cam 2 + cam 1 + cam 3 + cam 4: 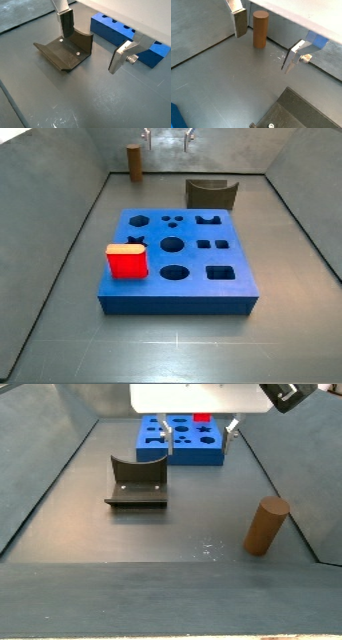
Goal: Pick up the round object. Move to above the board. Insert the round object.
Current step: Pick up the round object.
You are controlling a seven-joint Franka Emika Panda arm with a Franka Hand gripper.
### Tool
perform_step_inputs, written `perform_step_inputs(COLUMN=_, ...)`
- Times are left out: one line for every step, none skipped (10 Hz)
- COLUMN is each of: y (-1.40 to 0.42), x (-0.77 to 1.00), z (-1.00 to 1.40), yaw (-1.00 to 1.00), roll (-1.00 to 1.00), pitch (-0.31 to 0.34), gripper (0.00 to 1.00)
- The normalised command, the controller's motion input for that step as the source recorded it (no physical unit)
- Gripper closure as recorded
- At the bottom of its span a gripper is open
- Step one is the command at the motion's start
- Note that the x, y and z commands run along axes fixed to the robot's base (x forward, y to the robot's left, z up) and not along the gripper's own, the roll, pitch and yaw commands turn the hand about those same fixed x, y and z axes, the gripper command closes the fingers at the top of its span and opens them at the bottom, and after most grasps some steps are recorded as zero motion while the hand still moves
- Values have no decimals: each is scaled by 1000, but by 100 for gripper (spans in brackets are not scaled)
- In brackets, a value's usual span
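Note:
The round object, a brown cylinder peg (260, 30), stands upright on the grey floor near the wall; it also shows in both side views (134, 160) (266, 526). My gripper (266, 42) is open and empty, hanging above the floor. The peg stands just beyond the gap, closer to one finger (240, 22) and touching neither. The blue board (181, 303) with its cut-out holes lies mid-floor, apart from the gripper (167, 140). It also shows in a wrist view (127, 37) and a side view (181, 446).
A red cube (127, 260) (203, 417) sits on the board's top. The dark fixture (67, 50) (211, 194) (138, 482) stands on the floor between the board and the gripper's end. Grey walls enclose the floor on all sides.

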Motion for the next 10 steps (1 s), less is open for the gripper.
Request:
perform_step_inputs(y=171, x=-117, z=-77, yaw=0, roll=126, pitch=0, gripper=0)
perform_step_inputs(y=443, x=-474, z=0, yaw=0, roll=103, pitch=-60, gripper=0)
perform_step_inputs(y=631, x=-911, z=0, yaw=0, roll=57, pitch=-274, gripper=0)
perform_step_inputs(y=603, x=-926, z=0, yaw=0, roll=74, pitch=-286, gripper=0)
perform_step_inputs(y=443, x=-754, z=0, yaw=0, roll=0, pitch=-169, gripper=0)
perform_step_inputs(y=351, x=-583, z=-63, yaw=0, roll=0, pitch=-100, gripper=0)
perform_step_inputs(y=237, x=-606, z=-211, yaw=0, roll=26, pitch=-134, gripper=0)
perform_step_inputs(y=260, x=-711, z=-171, yaw=0, roll=66, pitch=-180, gripper=0)
perform_step_inputs(y=291, x=-689, z=-171, yaw=0, roll=69, pitch=-151, gripper=0)
perform_step_inputs(y=383, x=-460, z=-177, yaw=0, roll=0, pitch=-80, gripper=0)
